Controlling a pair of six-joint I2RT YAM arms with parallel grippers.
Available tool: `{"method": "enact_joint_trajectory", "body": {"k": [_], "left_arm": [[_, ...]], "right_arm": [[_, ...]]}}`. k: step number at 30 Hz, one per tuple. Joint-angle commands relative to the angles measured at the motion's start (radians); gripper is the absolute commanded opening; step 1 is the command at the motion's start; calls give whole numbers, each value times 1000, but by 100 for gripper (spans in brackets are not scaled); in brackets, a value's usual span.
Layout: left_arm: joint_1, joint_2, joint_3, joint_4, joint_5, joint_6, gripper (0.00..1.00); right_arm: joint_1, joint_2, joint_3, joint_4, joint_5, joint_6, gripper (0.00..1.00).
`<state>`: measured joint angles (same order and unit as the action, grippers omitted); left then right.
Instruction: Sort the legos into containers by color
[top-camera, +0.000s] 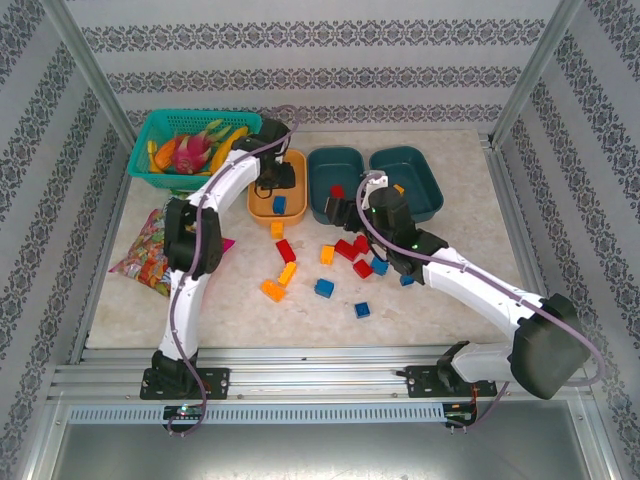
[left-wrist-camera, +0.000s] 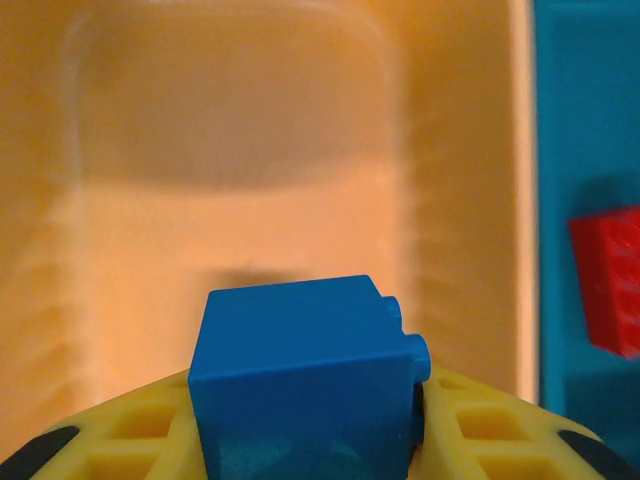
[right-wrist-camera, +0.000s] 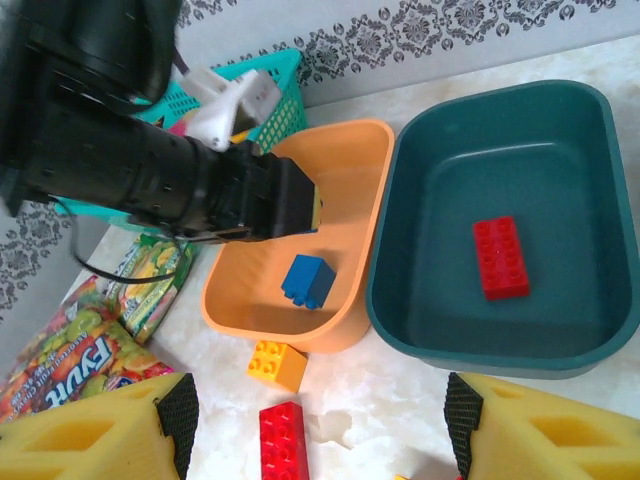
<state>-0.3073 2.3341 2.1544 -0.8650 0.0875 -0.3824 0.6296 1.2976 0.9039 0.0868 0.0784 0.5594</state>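
Nearest the arms, about a dozen small plastic lego bricks (top-camera: 324, 288) in blue, red and orange lie loose across the middle of the marble table (top-camera: 465, 215), so the bulk of the sorting is ahead. Just beyond them the right gripper (right-wrist-camera: 320, 420) hangs over the table, yellow fingers spread wide, nothing between them. On to the far edge: here's the shallow orange plastic bin (right-wrist-camera: 345, 150), and the left gripper (left-wrist-camera: 305, 445) is down inside it, pinching a blue brick (left-wrist-camera: 300, 370) that it has not yet let go. Next door, the middle dark teal bin (right-wrist-camera: 500, 130) has one long red brick (right-wrist-camera: 500, 258). The dark teal bin by the far right corner (top-camera: 415, 170) holds one orange brick (top-camera: 398, 188). Early days, I'd say: three sorted, one arriving.
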Motion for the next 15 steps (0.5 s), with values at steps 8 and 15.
{"method": "enact_joint_trajectory", "body": {"k": [8,15], "left_arm": [[29,72,53,-148,-79,-104,40],[30,80,56,-163,-80,-135,49]], "right_arm": [[-19,-9,-12,-6,-28,40,68],[-25,-1,4,-34,-40,22,68]]}}
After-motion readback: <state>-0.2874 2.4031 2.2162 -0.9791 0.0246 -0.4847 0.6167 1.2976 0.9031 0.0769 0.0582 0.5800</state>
